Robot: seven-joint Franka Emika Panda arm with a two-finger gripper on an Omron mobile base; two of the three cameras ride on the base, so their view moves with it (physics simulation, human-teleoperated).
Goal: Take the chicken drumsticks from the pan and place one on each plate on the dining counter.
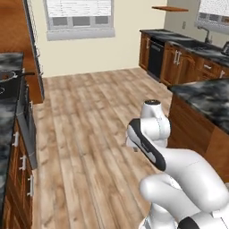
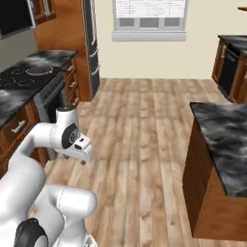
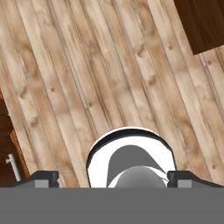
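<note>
From the right base view, the pan (image 2: 39,70) sits at about 10 o'clock on the stove (image 2: 21,77), its black handle pointing right; what lies inside is too small to tell. The wood floor (image 2: 140,140) fills the middle. At 3 o'clock stands the dining counter (image 2: 226,140) — marbled top, brown base. In the hand view the gripper (image 3: 113,178) looks down at floorboards, its 2 fingertips (image 3: 43,178) spread wide apart, holding nothing.

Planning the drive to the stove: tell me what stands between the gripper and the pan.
No object does. The gripper, open and empty, points down at bare wood floor. The pan sits on the stovetop well off to its left, across open floor.
</note>
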